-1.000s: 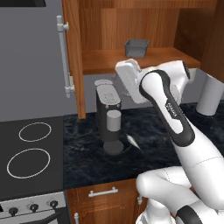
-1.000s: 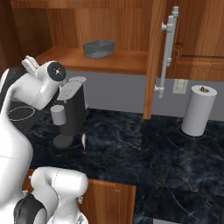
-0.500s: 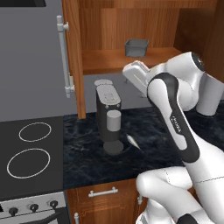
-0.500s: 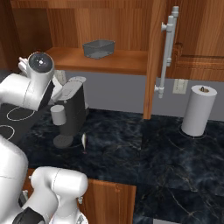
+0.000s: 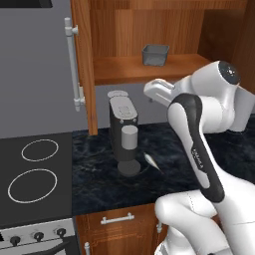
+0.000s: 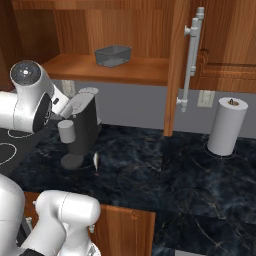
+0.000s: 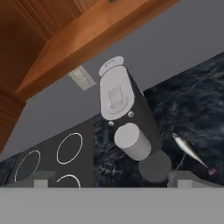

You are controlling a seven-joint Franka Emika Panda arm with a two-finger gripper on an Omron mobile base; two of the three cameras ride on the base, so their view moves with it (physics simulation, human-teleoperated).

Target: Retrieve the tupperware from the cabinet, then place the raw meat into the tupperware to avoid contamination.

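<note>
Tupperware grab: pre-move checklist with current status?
1. Cabinet door open, shelf reachable: ok.
2. Tupperware upright on the shelf, nothing beside it: ok.
3. Gripper open and empty: ok.
4. Gripper level with the tupperware: not ok; it sits below the shelf, above the coffee machine.
5. Raw meat on the counter next to the coffee machine's base, away from the edge: ok.
6. Clear path up past the shelf edge: cannot tell.
</note>
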